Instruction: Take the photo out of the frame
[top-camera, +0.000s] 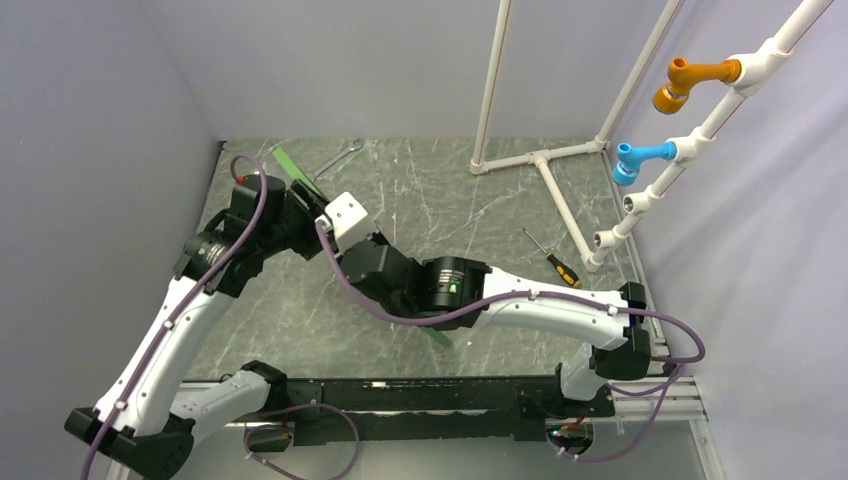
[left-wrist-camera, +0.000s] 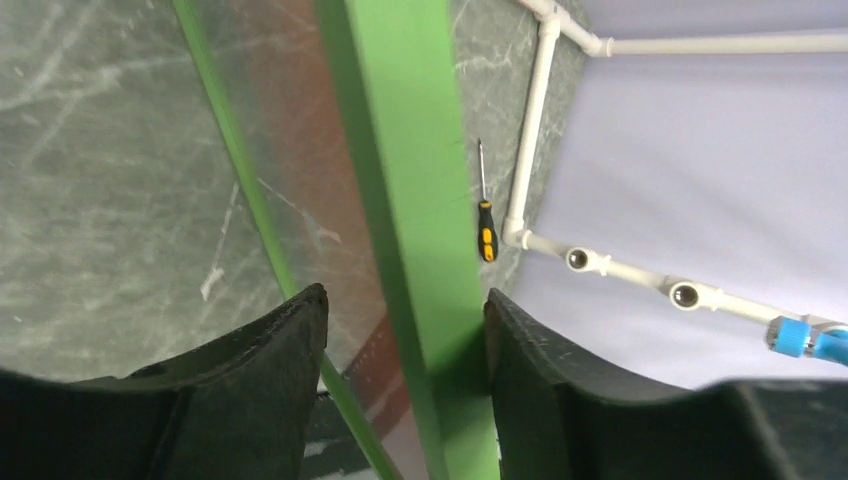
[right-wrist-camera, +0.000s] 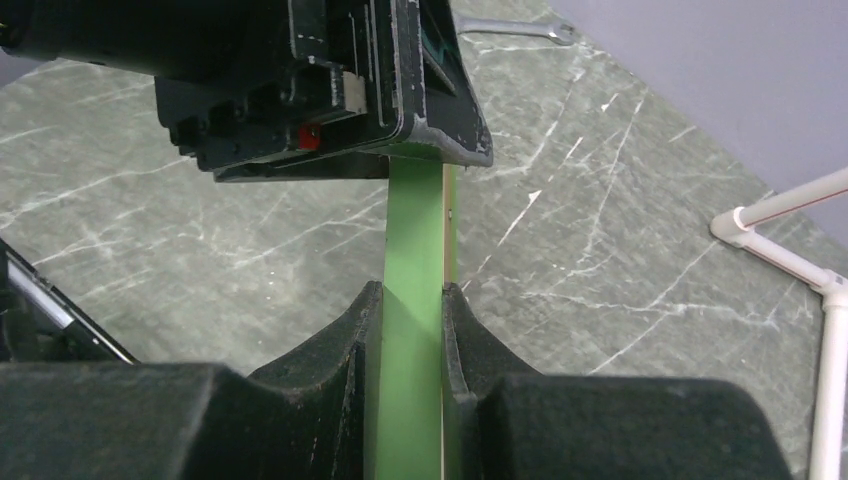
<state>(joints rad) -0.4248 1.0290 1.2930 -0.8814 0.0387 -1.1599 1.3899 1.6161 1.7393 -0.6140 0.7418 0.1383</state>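
Right gripper (right-wrist-camera: 412, 295): both fingers (right-wrist-camera: 350, 340) clamped flat on one green rail of the frame (right-wrist-camera: 415, 220), pads touching both sides, with a light wood-coloured edge on the rail's right side. The rail ran straight up the right wrist view into the underside of the left gripper (left-wrist-camera: 405, 300).

Left gripper: fingers (left-wrist-camera: 285, 340) set wider, with the frame between them. The broad green rail touched the right-hand pad and a thin green rail ran along the inner edge of the left-hand pad, but it was still closing, not yet gripping.

Contents: a blurred reddish sheet, taken as the photo (left-wrist-camera: 300, 120), sat between the two rails in the left wrist view. It was inside the frame and lay between the left fingers. No detail of the print was readable.

Edges and room:
- In the top view the frame was mostly hidden by the arms. One green end showed in the upper left, near the back-left corner, and another bit showed at lower centre under the right arm.
- The grey marbled table (right-wrist-camera: 620, 200) lay bare to the right of the grippers.
- A wrench (right-wrist-camera: 520, 27) lay at the back, near the frame's upper end.
- A screwdriver (left-wrist-camera: 486, 228) lay far right, just beside the white pipe rack (left-wrist-camera: 530, 130).
- The blue fitting (top-camera: 640, 157) and orange fitting (top-camera: 690, 80) sat on the rack's upper right, well apart from the frame.
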